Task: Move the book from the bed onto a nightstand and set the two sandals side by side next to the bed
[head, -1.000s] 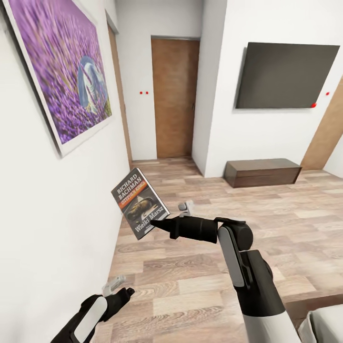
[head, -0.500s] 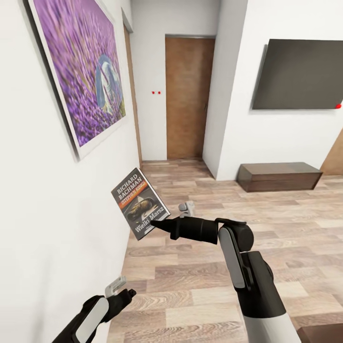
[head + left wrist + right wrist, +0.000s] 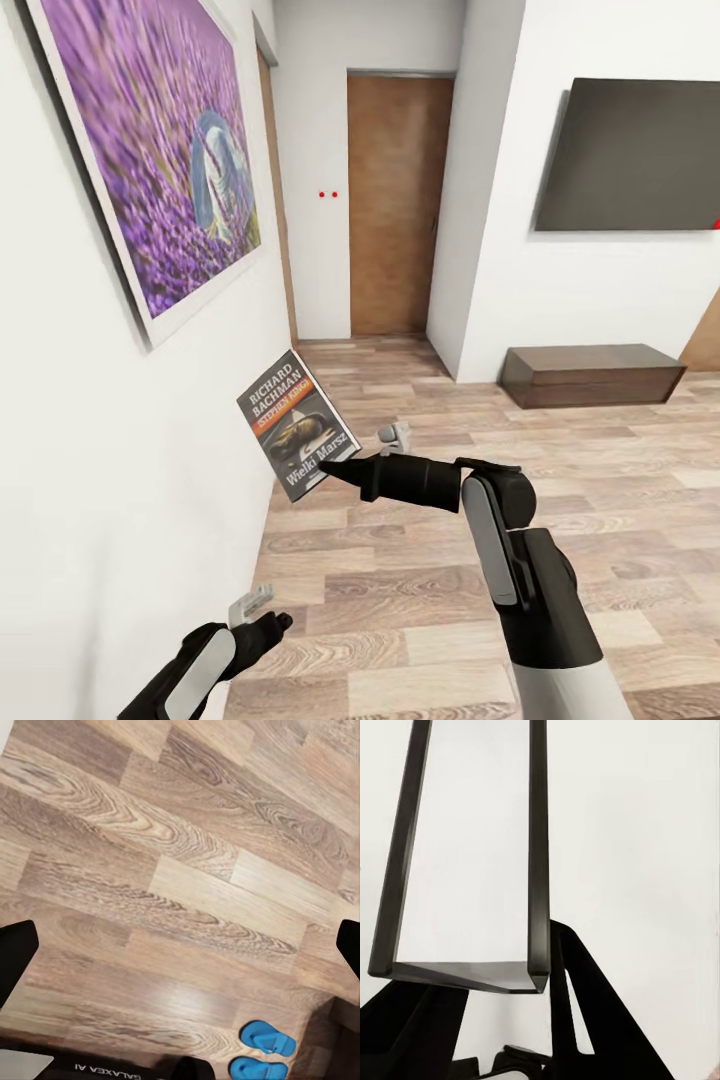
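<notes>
The right gripper [image 3: 335, 467] was clamped on the lower corner of the book [image 3: 297, 424], holding it tilted and clear of the white wall [image 3: 120, 480], likely for carrying towards a nightstand. The left gripper [image 3: 262, 611] hung low over the wood-plank floor [image 3: 600, 480], jaws spread and empty. Both blue sandals [image 3: 262, 1052] lay close together on the floor beneath the left arm.
</notes>
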